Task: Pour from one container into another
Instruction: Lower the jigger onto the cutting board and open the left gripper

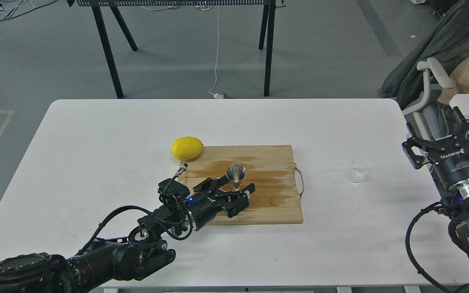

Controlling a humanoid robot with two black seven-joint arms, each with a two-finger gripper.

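Note:
The shiny steel jigger [236, 174] stands upright on the wooden cutting board [271, 195], near its middle. My left gripper [237, 184] lies low over the board and is open, with one finger on each side of the jigger's lower cone; I cannot tell whether they touch it. The small clear glass cup [358, 170] stands alone on the white table, to the right of the board. Further right, past the table's edge, my right gripper [446, 132] points roughly level and is open and empty, a short way from the cup.
A lemon [186, 147] lies at the board's far left corner. The board has a metal handle [301, 180] on its right side and wet stains. A chair [430, 85] and a seated person are at the far right. Black stand legs rise beyond the table.

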